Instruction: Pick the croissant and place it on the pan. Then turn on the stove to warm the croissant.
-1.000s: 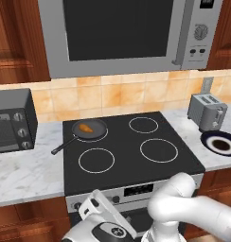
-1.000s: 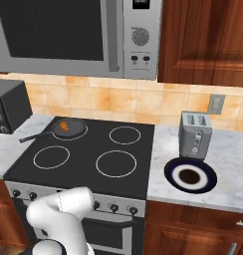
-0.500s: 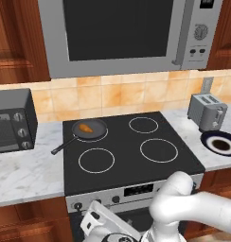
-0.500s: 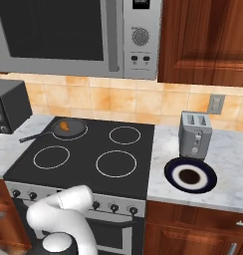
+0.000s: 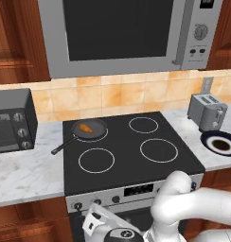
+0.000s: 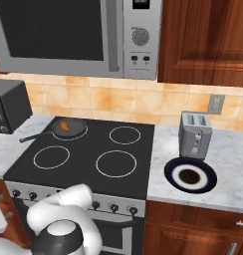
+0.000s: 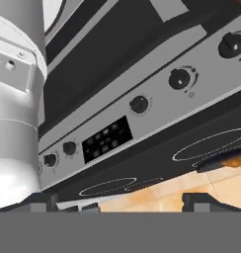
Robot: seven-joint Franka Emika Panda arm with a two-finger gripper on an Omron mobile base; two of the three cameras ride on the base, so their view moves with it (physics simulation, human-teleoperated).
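Note:
The orange-brown croissant (image 5: 85, 127) (image 6: 65, 125) lies in the small black pan (image 5: 100, 128) (image 6: 78, 129), which sits on the back left burner of the stove (image 5: 131, 151) (image 6: 88, 149). The pan's thin handle points to the front left. My gripper (image 7: 125, 202) hangs low in front of the stove, open, with nothing between its fingertips (image 7: 43, 200). The hand view is rolled over and looks along the silver front panel, where several black knobs (image 7: 139, 104) flank a dark display. My hand is at the bottom of the left base view, below the panel.
A grey toaster oven (image 5: 11, 120) stands on the marble counter to the left. On the right are a toaster (image 5: 207, 111) and a dark plate with a white inner ring (image 5: 221, 144). A microwave (image 5: 122, 33) hangs above the cooktop.
My hand and forearm have sunk a little lower in front of the stove's front panel. The croissant and pan have not moved. The jaws have stayed wide apart.

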